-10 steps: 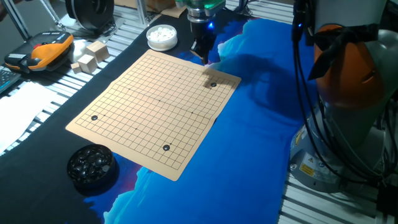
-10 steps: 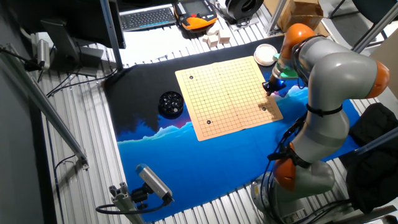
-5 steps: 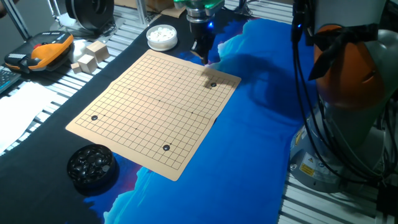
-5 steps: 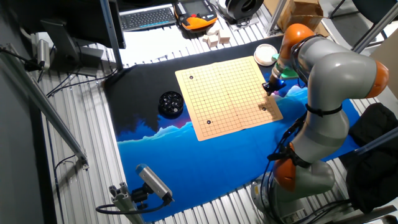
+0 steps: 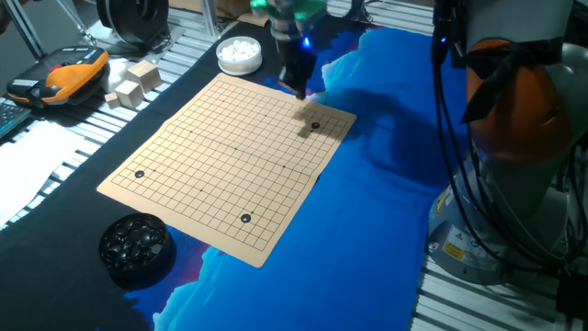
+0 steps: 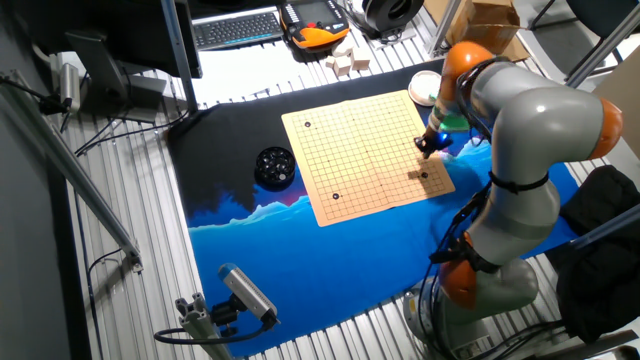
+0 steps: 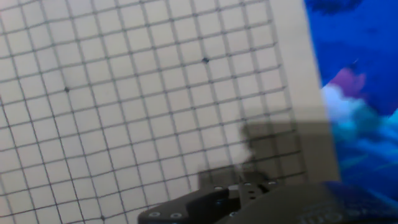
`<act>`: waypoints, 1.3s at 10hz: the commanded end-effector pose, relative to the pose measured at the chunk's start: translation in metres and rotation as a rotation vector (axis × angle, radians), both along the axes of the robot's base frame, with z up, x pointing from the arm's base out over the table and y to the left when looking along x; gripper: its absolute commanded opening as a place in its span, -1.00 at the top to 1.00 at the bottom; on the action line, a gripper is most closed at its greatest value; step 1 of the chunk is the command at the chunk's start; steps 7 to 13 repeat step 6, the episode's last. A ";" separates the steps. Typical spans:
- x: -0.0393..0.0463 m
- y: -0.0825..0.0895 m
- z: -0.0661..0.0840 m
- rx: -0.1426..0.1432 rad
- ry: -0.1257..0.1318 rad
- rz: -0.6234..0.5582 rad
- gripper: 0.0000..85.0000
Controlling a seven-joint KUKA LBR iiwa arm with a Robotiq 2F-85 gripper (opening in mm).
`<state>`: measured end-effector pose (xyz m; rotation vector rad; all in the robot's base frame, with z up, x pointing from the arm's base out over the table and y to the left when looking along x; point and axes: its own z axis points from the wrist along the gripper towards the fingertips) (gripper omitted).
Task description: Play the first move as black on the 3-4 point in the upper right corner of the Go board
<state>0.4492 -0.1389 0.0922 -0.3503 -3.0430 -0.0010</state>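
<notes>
We judge the move to be at or just past the placing step. A black stone (image 5: 315, 125) lies on the board (image 5: 230, 156) near the corner closest to the tool (image 5: 296, 89), a few lines in from the two edges there; from the fixed views we cannot count the lines well enough to say it sits exactly on the 3-4 point, nor which corner counts as upper right. Two other black stones (image 5: 140, 174) (image 5: 245, 218) lie near two other corners of the board, well apart from the first. The tool hangs above the board's far edge, just beside that corner stone and, as far as we can tell, apart from it; in the other fixed view it shows at (image 6: 428, 146) with the stone (image 6: 423, 175) below it in the picture. Whether the tool is spread or pressed together we cannot tell: its tips are small and blurred, and the hand view shows only the grid and a dark part of the hand at the bottom. The bowl of black stones (image 5: 136, 246) stands on the bench (image 5: 386, 184) off the near corner, the dish of white stones (image 5: 239, 53) off the far one. If the stone is rightly placed, we think only pulling clear is left.
</notes>
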 end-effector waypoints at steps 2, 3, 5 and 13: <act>-0.0105 0.040 -0.009 0.020 0.007 -0.006 1.00; -0.0146 0.044 -0.012 0.032 0.006 -0.018 1.00; -0.0173 0.042 -0.009 0.050 0.013 -0.018 1.00; -0.0177 0.041 -0.008 0.056 0.013 -0.026 1.00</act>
